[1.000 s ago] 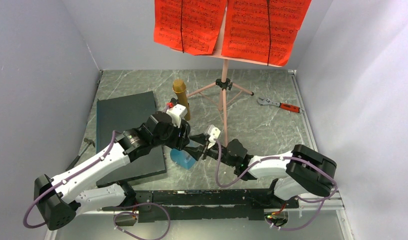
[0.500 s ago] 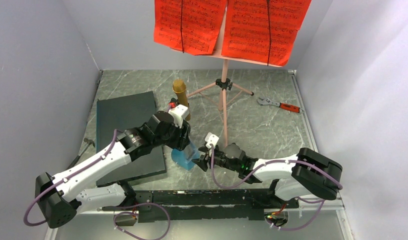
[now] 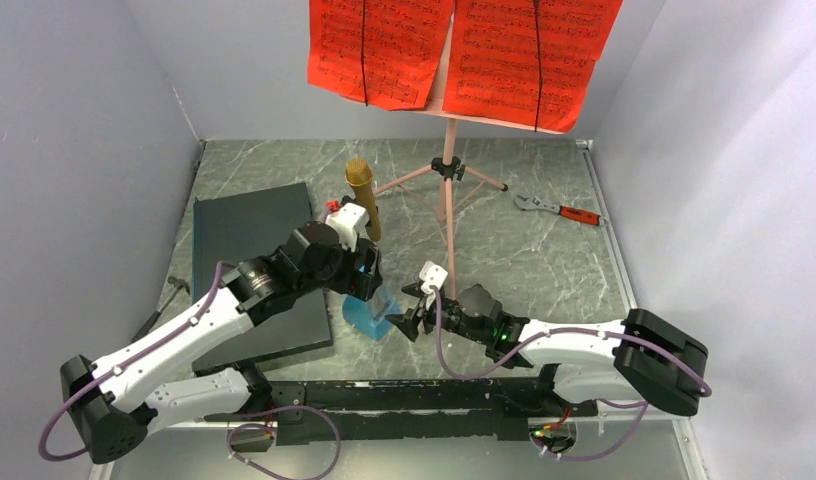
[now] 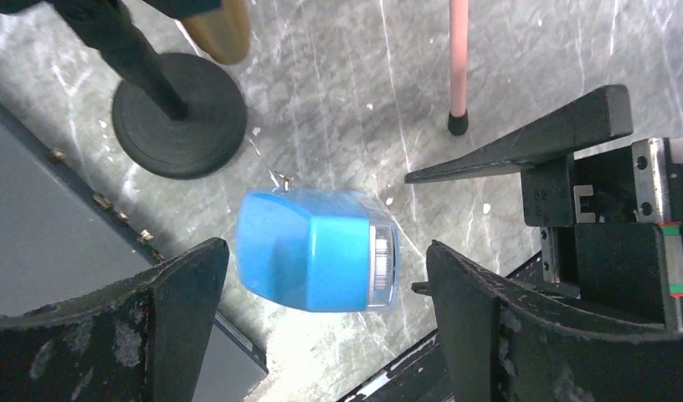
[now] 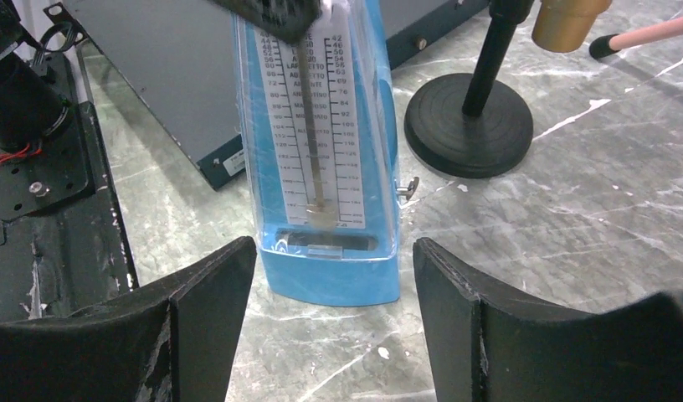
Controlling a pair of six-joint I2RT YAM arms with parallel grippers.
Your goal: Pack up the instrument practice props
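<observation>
The small blue metronome (image 3: 370, 316) stands upright on the marble table next to the dark slab. My left gripper (image 3: 364, 288) hangs above it, open, and the metronome (image 4: 317, 249) sits between its fingers (image 4: 183, 293) without touching them. My right gripper (image 3: 408, 318) is above the table just right of the metronome (image 5: 321, 167), open and facing its scale. The gold microphone (image 3: 361, 196) stands on its black round base (image 4: 179, 113). At the back the pink music stand (image 3: 447, 190) carries the red sheet-music pages (image 3: 454, 55).
A large dark flat slab (image 3: 249, 250) lies left of the metronome, its corner close to it (image 5: 179, 75). A red-handled wrench (image 3: 560, 209) lies at the right back. One stand leg (image 4: 458, 63) ends near the metronome. Grey walls close three sides.
My left gripper has opened wide and let go of the metronome. My right gripper has dropped lower toward the table, moved nearer the front edge and opened further.
</observation>
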